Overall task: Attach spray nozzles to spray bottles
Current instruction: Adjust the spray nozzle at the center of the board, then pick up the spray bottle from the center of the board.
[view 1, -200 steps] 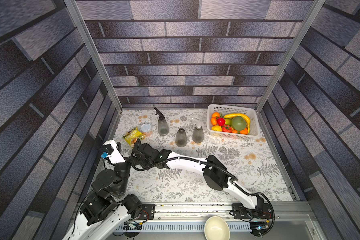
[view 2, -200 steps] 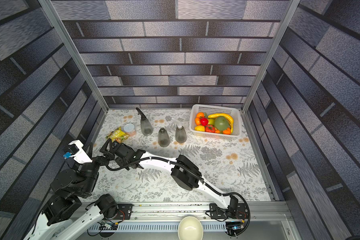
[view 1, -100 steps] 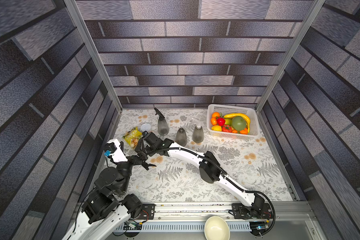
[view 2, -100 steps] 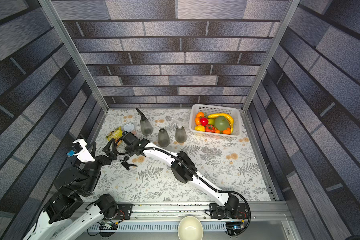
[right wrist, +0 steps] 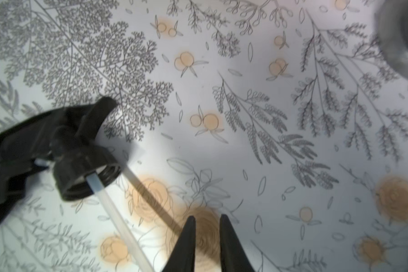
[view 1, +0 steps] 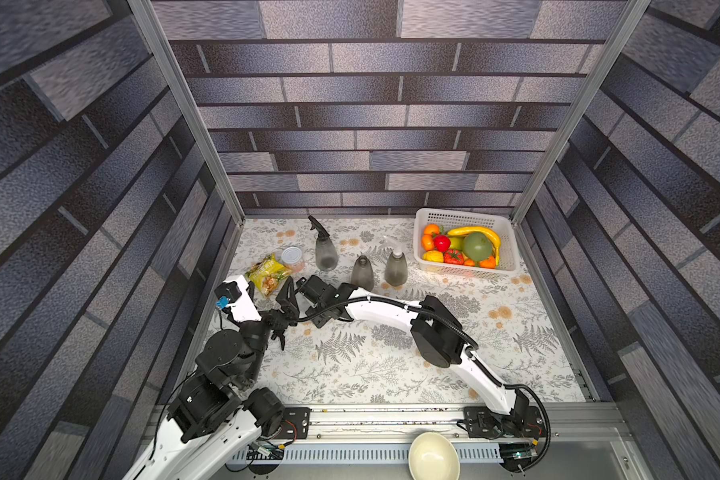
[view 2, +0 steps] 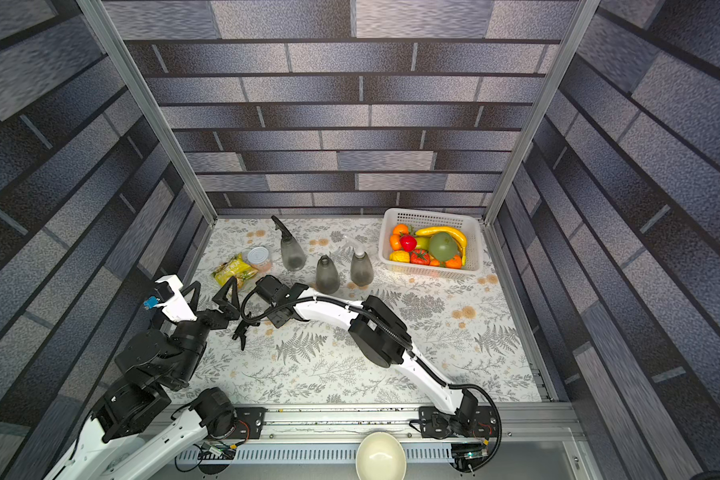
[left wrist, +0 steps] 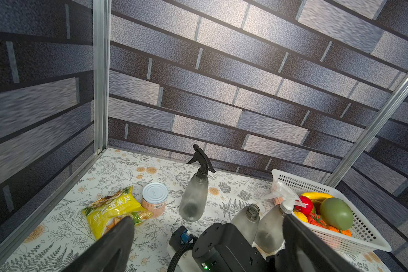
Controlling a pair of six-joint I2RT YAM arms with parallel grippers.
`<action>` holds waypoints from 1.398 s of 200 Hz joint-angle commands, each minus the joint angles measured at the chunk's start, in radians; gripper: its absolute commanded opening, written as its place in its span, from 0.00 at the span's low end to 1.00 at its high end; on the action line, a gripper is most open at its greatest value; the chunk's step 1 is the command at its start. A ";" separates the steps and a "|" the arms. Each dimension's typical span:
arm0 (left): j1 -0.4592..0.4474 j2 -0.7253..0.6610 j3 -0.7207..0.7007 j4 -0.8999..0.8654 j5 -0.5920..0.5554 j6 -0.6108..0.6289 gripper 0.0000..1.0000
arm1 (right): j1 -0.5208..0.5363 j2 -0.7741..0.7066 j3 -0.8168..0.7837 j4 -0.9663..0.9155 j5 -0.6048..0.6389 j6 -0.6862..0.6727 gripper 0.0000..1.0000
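- Our right hand (right wrist: 206, 227) is closed, fingertips nearly touching, with nothing we can see between them.
- The loose black nozzle (right wrist: 64, 150) sits just beside it, dip tube sticking out.
- Our left hand (view 2: 213, 289) is spread wide open.
- On the bench (view 1: 391, 374), the middle bottle (view 1: 362, 272) has a bare neck. The black-topped bottle (view 1: 326, 253) and white-topped bottle (view 1: 395, 268) flank it.

Our right arm (view 1: 375, 307) stretches low across toward our left arm (view 1: 225, 357); right gripper (right wrist: 207, 217) points downward, jaws pinched narrow; left gripper (view 2: 211, 291) spread wide.
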 commanded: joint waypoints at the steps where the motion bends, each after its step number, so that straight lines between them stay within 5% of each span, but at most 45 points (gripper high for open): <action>1: 0.006 0.003 -0.009 0.004 0.017 -0.012 1.00 | 0.021 -0.098 -0.106 0.005 -0.081 0.035 0.21; 40: 0.005 -0.005 -0.016 -0.017 0.015 -0.030 1.00 | 0.027 -0.241 -0.212 0.028 -0.172 0.064 0.22; 66: 0.006 -0.019 -0.050 -0.042 -0.017 -0.095 1.00 | 0.025 -0.374 -0.238 -0.004 -0.111 0.055 0.24; 87: 0.009 -0.031 -0.079 -0.071 -0.075 -0.190 1.00 | 0.023 -0.500 -0.275 -0.014 -0.007 0.033 0.32; 107: 0.021 -0.026 -0.073 -0.125 -0.101 -0.260 1.00 | 0.018 -0.546 -0.298 -0.020 -0.003 -0.034 0.51; 123: 0.050 -0.008 -0.060 -0.179 -0.098 -0.331 0.99 | 0.005 -0.550 -0.288 -0.060 0.031 -0.046 0.52; 143: 0.108 0.018 -0.049 -0.230 -0.016 -0.385 0.98 | -0.007 -0.602 -0.323 -0.034 0.156 -0.038 0.54; 178: 0.276 0.059 -0.059 -0.220 0.217 -0.438 0.98 | -0.032 -0.626 -0.293 -0.018 0.399 -0.052 0.72; 231: 0.534 0.076 -0.136 -0.151 0.563 -0.523 0.99 | -0.153 -0.494 -0.160 -0.077 0.228 -0.028 0.75; 279: 0.565 0.082 -0.183 -0.089 0.651 -0.511 0.99 | -0.220 -0.402 -0.080 -0.068 0.165 0.030 0.82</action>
